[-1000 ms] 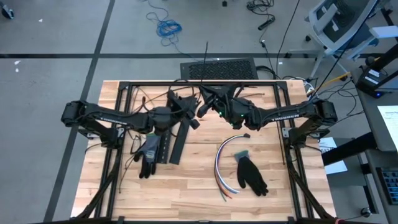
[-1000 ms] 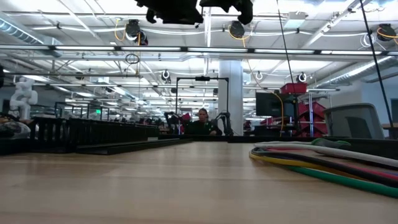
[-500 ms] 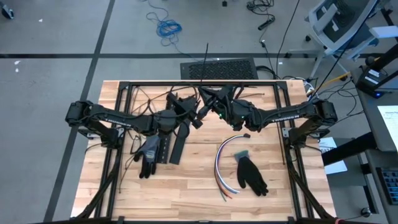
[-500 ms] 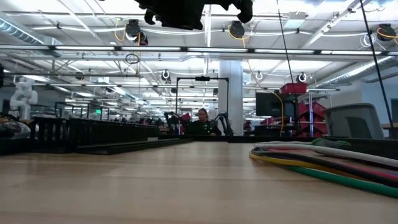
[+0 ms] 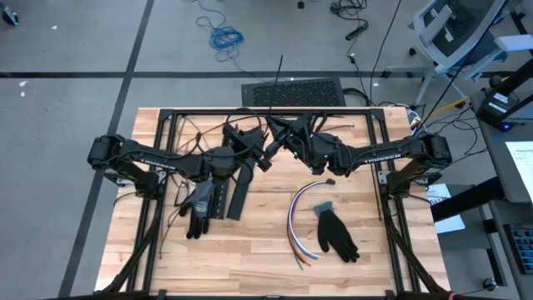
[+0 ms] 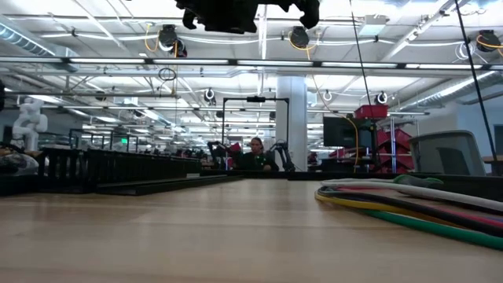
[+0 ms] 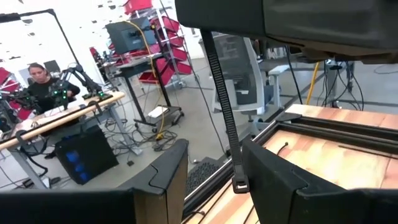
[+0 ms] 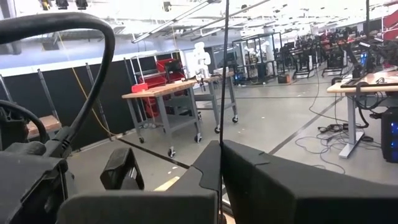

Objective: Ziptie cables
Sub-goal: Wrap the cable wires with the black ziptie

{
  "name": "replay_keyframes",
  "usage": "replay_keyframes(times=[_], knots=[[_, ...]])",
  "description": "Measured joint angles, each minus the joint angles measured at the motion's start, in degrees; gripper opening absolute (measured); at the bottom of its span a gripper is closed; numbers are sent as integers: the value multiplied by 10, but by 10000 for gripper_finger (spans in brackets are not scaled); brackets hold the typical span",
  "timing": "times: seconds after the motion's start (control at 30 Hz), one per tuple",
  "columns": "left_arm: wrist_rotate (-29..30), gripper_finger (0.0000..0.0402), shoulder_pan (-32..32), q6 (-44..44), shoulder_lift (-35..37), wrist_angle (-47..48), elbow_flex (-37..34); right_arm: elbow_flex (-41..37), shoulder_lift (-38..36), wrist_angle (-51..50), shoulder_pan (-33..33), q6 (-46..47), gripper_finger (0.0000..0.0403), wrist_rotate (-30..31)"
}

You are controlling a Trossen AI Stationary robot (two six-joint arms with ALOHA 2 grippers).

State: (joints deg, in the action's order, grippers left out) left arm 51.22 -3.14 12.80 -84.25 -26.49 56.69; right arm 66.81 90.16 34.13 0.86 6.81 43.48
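Both grippers are up high: right gripper (image 8: 219,163) pinches the thin black ribbed ziptie (image 7: 222,102), left gripper (image 7: 214,168) half open around its head. Misalignment could drop it, far from the multicoloured cables (image 5: 301,218).

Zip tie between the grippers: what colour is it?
Black. The zip tie, ridged along its strap, shows best in the left wrist view.

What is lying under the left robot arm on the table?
Under the left arm's wrist lie a dark glove and black slotted strips on the wooden table. The arm covers the strips' upper ends, so what lies there cannot be seen.
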Motion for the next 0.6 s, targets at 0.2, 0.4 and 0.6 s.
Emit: replay_keyframes(times=[0.2, 0.4, 0.6], knots=[[-25, 135, 0, 0, 0, 0, 0, 0, 0, 1, 0, 0, 0, -1], [-28, 49, 0, 1, 0, 0, 0, 0, 0, 2, 0, 0, 0, -3], [-28, 15, 0, 10, 0, 0, 0, 0, 0, 1, 0, 0, 0, -3]])
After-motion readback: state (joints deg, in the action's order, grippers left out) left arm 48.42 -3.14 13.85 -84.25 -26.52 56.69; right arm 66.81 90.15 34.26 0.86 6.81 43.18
